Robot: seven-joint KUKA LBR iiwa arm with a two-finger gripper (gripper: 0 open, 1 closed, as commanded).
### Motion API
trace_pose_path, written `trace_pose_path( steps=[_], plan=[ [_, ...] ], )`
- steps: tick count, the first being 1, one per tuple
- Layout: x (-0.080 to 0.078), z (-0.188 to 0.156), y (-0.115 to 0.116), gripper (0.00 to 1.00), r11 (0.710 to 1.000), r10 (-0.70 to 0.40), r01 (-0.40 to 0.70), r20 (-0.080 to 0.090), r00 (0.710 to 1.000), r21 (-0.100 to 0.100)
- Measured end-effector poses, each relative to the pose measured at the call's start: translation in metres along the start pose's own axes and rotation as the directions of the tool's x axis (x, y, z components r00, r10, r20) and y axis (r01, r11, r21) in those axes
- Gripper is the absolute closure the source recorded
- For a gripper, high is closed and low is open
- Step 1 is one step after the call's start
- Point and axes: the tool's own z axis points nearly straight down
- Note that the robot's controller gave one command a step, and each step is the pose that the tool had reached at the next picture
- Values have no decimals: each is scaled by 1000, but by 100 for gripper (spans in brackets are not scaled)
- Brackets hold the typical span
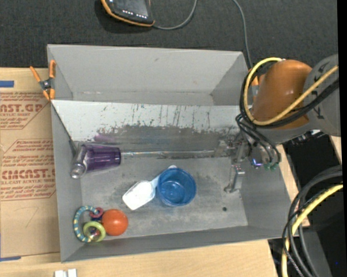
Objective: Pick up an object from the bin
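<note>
Over the scuffed grey bin floor (205, 210), at right, fingers (230, 187) hang open, empty.

Finds gripper (234, 181) at 3 o'clock in grey bin (160, 79), over bare floor. Records blue cup (176, 187) near centre, white scoop (138, 195) touching it at its 9 o'clock. Notes purple cup (100, 157) lying sideways at 9 o'clock; orange ball (114, 222) against multicoloured ring toy (88, 225) at 7 o'clock.

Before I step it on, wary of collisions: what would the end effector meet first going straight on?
Probably bare bin floor: the end effector points down at the right end, the blue cup apart to its left. Depth unclear.
</note>
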Motion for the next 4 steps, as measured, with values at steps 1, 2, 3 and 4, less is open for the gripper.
trace_pose_path(
  steps=[1, 2, 3, 4],
  plan=[
    [-2, -5, 0, 0, 1000, -2, 2, 8, 1000, 1],
    [-4, 87, 96, 0, 998, -69, 69, -2, 998, -4],
    [-22, 46, 107, 0, 976, -219, 219, 15, 976, 4],
    [-1, 54, 171, 0, 999, 34, -34, -2, 999, -4]
  ],
)
